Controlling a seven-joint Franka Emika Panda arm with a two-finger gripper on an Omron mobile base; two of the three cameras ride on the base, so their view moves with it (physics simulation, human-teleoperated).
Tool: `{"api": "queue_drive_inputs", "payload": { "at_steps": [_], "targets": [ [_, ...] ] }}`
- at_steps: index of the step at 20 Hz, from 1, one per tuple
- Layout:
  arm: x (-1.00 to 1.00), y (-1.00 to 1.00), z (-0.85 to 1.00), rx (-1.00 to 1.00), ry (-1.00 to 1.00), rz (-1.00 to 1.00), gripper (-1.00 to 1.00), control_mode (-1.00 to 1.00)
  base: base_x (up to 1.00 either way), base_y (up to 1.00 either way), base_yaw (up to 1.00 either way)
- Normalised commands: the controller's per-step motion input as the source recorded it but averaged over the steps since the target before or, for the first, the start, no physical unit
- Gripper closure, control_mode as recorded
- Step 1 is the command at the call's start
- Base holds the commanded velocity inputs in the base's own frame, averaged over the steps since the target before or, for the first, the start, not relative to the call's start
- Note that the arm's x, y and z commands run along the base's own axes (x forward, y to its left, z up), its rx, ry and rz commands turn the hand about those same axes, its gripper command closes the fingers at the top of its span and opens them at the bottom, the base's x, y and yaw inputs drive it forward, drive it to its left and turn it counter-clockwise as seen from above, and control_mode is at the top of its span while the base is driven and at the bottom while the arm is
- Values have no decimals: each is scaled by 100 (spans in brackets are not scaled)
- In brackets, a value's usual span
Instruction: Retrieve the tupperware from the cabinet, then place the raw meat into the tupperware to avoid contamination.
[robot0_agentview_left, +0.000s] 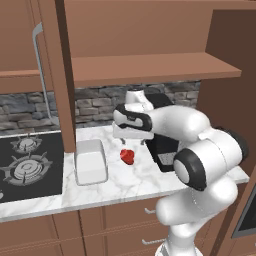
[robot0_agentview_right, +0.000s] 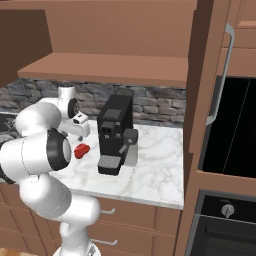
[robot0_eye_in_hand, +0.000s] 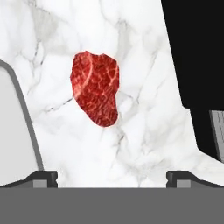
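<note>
Above the marble counter (robot0_agentview_left: 135, 182), the gripper (robot0_agentview_left: 132, 142) hung spread wide, holding and touching nothing.

Directly beneath it lay the raw meat (robot0_eye_in_hand: 96, 88), apart from both fingertips (robot0_eye_in_hand: 43, 177); in the hand view its long axis ran up the frame, narrow end toward the fingers. It sat between the tupperware (robot0_agentview_left: 90, 161) and the black coffee machine (robot0_agentview_right: 115, 134), under the open cabinet (robot0_agentview_left: 150, 65).

No writing, label, brand, number or sign can be read anywhere. The black coffee machine (robot0_agentview_right: 115, 134) has plain faces, the white tupperware (robot0_agentview_left: 90, 161) carries no marking, and the oven knob (robot0_agentview_right: 227, 210) has only a bare pointer line. The cabinet (robot0_agentview_left: 150, 40) panels and the marble tabletop (robot0_eye_in_hand: 140, 144) show no print either.
</note>
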Motion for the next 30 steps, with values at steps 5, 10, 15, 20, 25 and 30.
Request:
{"api": "queue_drive_inputs", "payload": {
  "at_steps": [5,10,15,20,25,30],
  "targets": [
    [17,-3,-29,4,-11,-1,-100,-100,0,0,0],
    [41,3,-24,0,-5,4,-100,-100,0,0,0],
    [26,-3,-22,-3,2,8,-100,-100,0,0,0],
    [1,15,-21,-1,6,6,-100,-100,0,0,0],
    [2,24,-14,-1,5,2,-100,-100,0,0,0],
    [-1,-2,-11,0,0,0,-100,-100,0,0,0]
  ]
}}
